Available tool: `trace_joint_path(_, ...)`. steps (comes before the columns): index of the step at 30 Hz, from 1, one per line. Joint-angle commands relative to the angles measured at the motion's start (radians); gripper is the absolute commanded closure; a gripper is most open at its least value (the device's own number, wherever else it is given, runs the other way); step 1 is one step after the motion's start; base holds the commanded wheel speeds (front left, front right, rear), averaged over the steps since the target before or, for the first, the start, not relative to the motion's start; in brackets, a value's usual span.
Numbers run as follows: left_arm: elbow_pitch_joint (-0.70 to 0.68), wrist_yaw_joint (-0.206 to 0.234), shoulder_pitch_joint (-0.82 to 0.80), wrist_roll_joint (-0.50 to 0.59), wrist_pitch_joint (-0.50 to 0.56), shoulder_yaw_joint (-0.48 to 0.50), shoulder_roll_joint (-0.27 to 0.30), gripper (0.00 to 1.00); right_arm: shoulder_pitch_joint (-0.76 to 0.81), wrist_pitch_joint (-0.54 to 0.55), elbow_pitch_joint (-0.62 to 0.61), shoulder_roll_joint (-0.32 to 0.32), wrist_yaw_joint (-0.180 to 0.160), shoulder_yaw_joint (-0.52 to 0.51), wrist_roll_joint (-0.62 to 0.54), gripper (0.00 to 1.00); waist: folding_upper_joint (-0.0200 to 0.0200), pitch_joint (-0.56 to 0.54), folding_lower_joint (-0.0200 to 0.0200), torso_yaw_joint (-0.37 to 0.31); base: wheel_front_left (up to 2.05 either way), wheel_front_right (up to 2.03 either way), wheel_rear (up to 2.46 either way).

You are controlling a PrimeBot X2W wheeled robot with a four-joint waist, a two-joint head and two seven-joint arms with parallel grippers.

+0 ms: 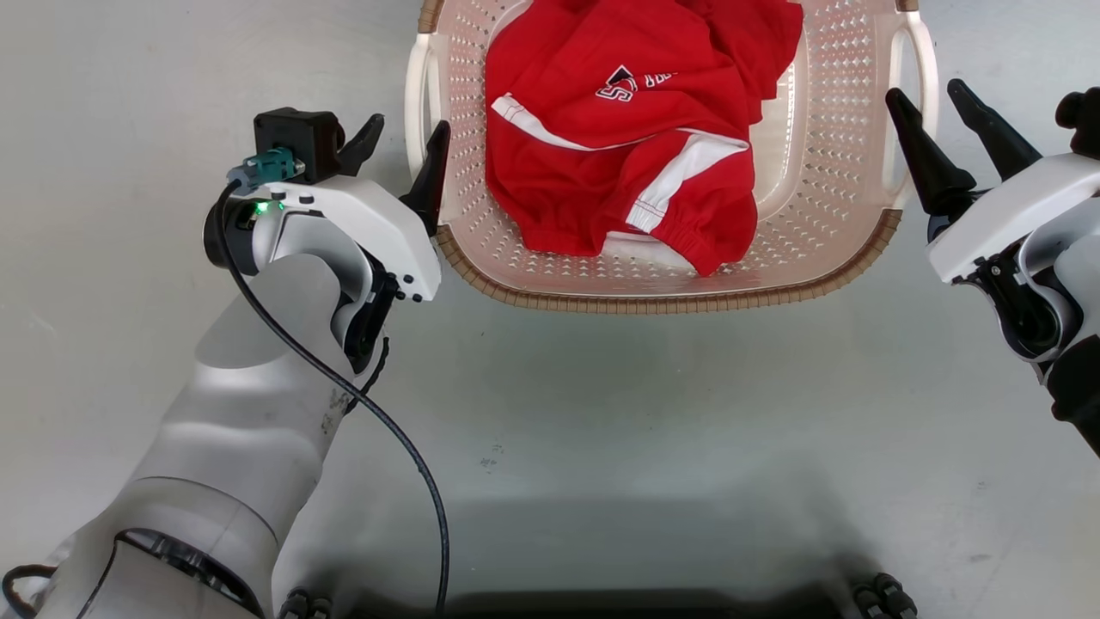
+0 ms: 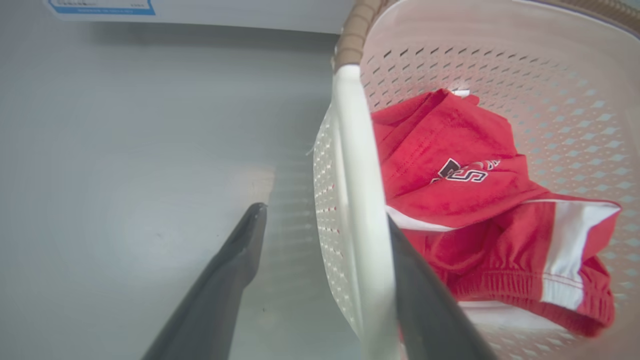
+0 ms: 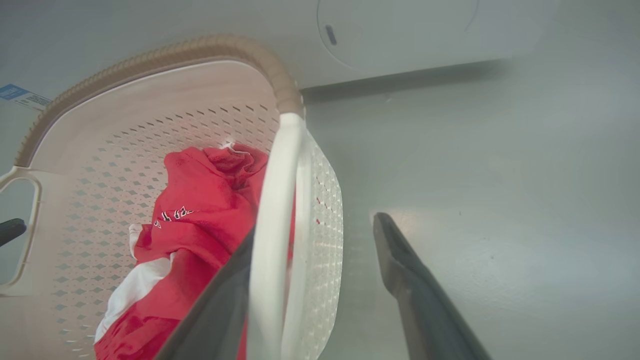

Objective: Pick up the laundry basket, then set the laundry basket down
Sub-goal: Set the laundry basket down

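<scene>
The laundry basket [image 1: 653,303] sits on the grey floor [image 1: 601,430], straight ahead of the robot, and its far side is near a white panel [image 3: 400,40] at the floor's far edge. Inside lies 1 crumpled red garment [image 1: 619,155] with white stripes and a logo, heaped toward the basket's left half.

The left gripper [image 1: 408,127] is at the left handle [image 1: 418,103] with its 2 fingers spread wide. In the left wrist view the white loop [image 2: 357,200] runs up between them, with 1 finger [image 2: 235,265] out over the floor and the other [image 2: 425,300] on the basket side, partly hidden behind the loop. Whether either finger touches the handle is not clear.

On the other side, the right gripper [image 1: 925,90] is equally wide and straddles the right handle [image 1: 928,64]. The right wrist view shows that loop [image 3: 272,225] between its fingers, and the outer finger [image 3: 410,280] is over bare floor.
</scene>
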Motion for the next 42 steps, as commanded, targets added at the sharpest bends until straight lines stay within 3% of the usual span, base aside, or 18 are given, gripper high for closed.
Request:
trace_joint_path(1, 0.001, -0.001, 0.044, 0.013, -0.006, 0.02, 0.033, 0.0, 0.049, -0.015, 0.005, -0.019, -0.004, 0.0, 0.003, 0.0, 0.0, -0.003, 0.0, 0.0, 0.0, 0.0, 0.0)
trace_joint_path(20, -0.01, -0.001, 0.053, 0.031, -0.006, 0.036, 0.033, 0.0, 0.045, -0.015, 0.04, -0.011, -0.004, 0.043, 0.036, 0.0, 0.0, -0.024, 0.0, 0.01, 0.0, 0.0, 0.0)
trace_joint_path(42, -0.034, -0.002, 0.057, 0.062, -0.006, 0.059, 0.034, 0.0, 0.034, -0.015, -0.016, -0.018, -0.004, 0.084, 0.078, 0.0, 0.0, -0.041, 0.0, 0.008, 0.0, 0.0, 0.0)
